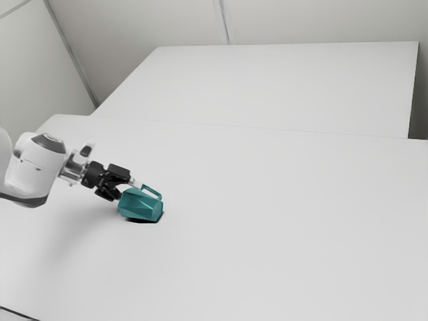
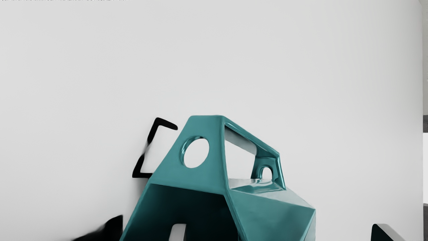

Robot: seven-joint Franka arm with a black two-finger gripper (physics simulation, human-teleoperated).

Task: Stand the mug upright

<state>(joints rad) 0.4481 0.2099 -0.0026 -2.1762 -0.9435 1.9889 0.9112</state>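
Have the gripper (image 1: pixel 128 189) wide open, gripping nothing. Have one finger (image 2: pixel 178 233) at the dark mouth of the mug (image 1: pixel 142 206) (inside or just in front, can't tell; nor whether touching), and the other finger (image 2: pixel 384 233) out beyond its side, clear of it. See the mug lying on the table (image 1: pixel 267 234), handle (image 2: pixel 208 125) raised, mouth facing the gripper

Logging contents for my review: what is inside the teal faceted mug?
The teal faceted mug shows a dark hollow; one tip of the black claw overlaps its mouth, and shadow hides anything deeper.
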